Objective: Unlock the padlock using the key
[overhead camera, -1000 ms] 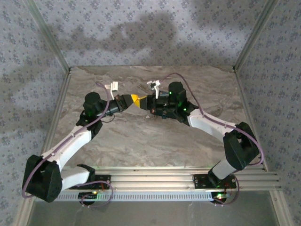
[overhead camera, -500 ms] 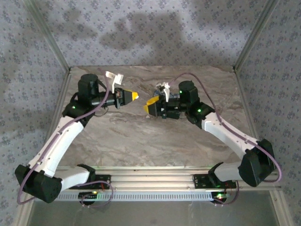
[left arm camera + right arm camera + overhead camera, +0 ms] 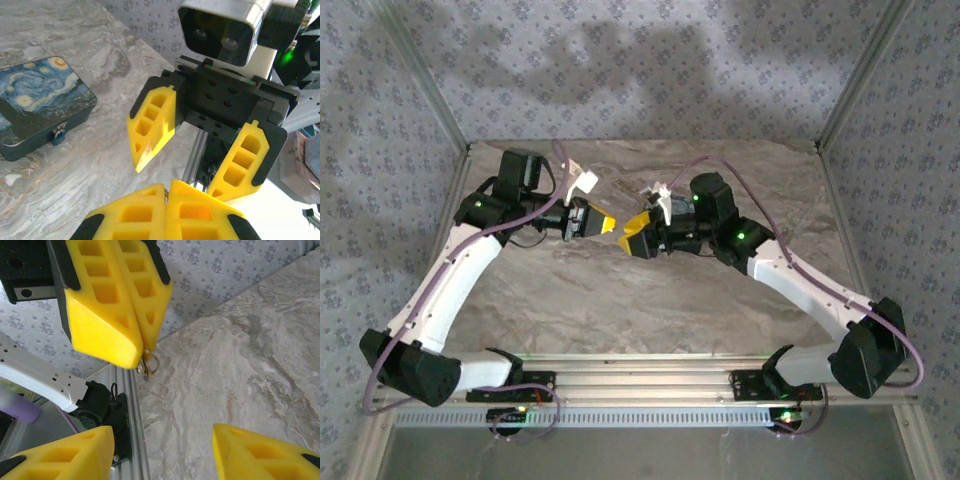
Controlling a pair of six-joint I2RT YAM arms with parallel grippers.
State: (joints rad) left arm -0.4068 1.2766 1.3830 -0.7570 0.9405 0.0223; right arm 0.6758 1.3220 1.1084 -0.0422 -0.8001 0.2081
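A tin box lies flat on the marble table [image 3: 95,170], starry print facing up. Its left end is cut off by the frame edge, and a small metal fitting on its near side is too small to make out. Just right of the box, and apart from it, the right gripper [image 3: 181,175] hangs above the table with its fingers [image 3: 152,120] spread wide and nothing between them. Farther from the box on that same side, the left gripper [image 3: 166,192] has its fingers pressed together. In the right wrist view a thin metal loop dangles from those closed tips. This seems to be the key [image 3: 148,364], with its shaft hidden between the pads.
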